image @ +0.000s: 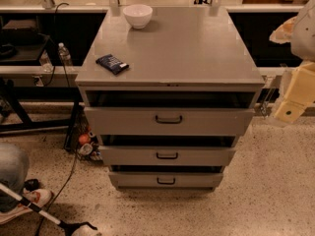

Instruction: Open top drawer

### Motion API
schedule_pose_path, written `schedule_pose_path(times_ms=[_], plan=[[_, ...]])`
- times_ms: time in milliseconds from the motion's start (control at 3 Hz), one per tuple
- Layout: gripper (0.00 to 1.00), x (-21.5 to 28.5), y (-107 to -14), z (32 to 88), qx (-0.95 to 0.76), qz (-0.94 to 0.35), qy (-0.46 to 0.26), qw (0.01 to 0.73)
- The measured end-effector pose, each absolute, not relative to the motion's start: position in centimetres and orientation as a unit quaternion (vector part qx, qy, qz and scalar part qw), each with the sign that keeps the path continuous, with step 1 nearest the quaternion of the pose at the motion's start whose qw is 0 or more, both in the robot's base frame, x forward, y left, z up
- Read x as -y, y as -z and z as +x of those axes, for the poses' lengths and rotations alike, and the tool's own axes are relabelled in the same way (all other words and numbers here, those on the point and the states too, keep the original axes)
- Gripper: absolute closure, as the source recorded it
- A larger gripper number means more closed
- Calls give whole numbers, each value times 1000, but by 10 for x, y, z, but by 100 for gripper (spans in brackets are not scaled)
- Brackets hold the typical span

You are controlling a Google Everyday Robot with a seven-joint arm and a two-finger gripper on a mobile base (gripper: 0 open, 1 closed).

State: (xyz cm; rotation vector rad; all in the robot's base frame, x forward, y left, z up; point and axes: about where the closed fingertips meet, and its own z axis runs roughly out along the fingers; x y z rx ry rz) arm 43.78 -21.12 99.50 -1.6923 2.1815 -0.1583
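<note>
- Terrazzo floor (275,200), pale and speckled, runs in front of the cabinet (197,48) and to both sides of it.
- Left of the cabinet, nearest of all, a person's leg in faded blue denim (11,173) ends in a white sneaker (27,200) with red trim. A thin white stick (37,208) slants across it, and a black cable (69,176) trails over the floor.
- On the cabinet's front are three flat grey metal fronts, stacked, each with a dark rectangular loop handle at centre. The bottom drawer (133,180) is the narrowest and the middle drawer (133,156) is wider.
- The top drawer (118,121) sits just under the cabinet's top slab. It has the widest, tallest front, smooth and matte, with its handle (169,119) at centre. A dark shadowed band lies between its upper edge and the slab.
- Right of the cabinet, level with the top drawer and well apart from it, hangs the gripper (290,107), a blocky cream-coloured piece with one dark round spot. Whether it is released or clenched I cannot tell. It touches nothing.
- On the cabinet's top, near the front left corner, lies a flat dark blue packet (112,63), turned at an angle.
- Toward the back of the cabinet's top, left of centre, stands a round white bowl (138,15), glossy and upright.
- Left of the cabinet, farther back, a clear plastic bottle (64,54) stands on a low pale ledge.
</note>
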Motion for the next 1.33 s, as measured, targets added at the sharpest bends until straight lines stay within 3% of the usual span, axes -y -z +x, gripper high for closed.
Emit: schedule_pose_path(times_ms=[667,1333], plan=[[0,207,-982,442,-764,-620,47,174],[0,181,-887,464,-713,-689,3,133]])
